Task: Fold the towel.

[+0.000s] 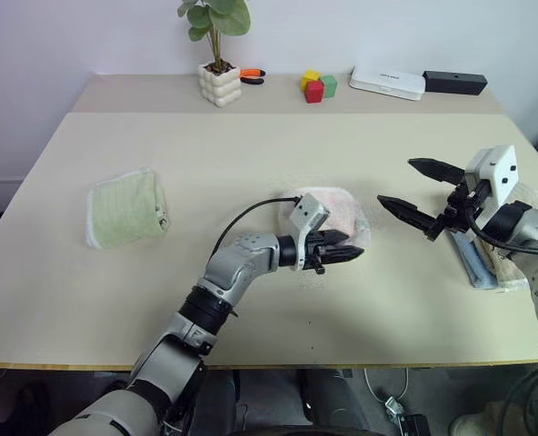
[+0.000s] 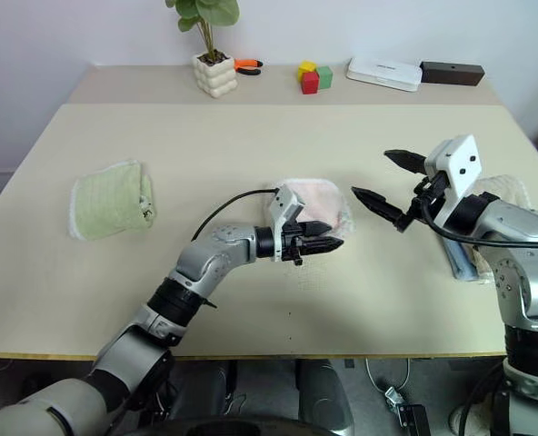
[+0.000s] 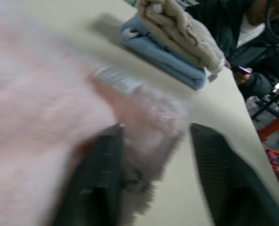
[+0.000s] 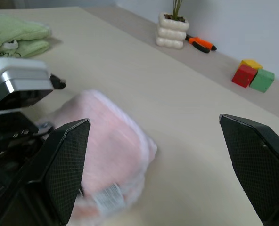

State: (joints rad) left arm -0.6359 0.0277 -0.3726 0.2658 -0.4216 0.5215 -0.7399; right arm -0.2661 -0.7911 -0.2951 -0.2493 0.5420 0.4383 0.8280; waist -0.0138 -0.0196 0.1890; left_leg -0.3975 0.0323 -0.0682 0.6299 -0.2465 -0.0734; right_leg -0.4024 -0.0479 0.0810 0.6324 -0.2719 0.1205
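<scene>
Behind the pale desk [image 1: 251, 154] is a white wall. On the middle of the desk lies the pink towel [image 1: 337, 211], folded up small. The left end effector [image 1: 342, 252] sits at the towel's near edge, fingers spread, with the cloth between them. The right end effector [image 1: 419, 195] hovers just beside the towel, fingers spread wide, holding nothing.
</scene>
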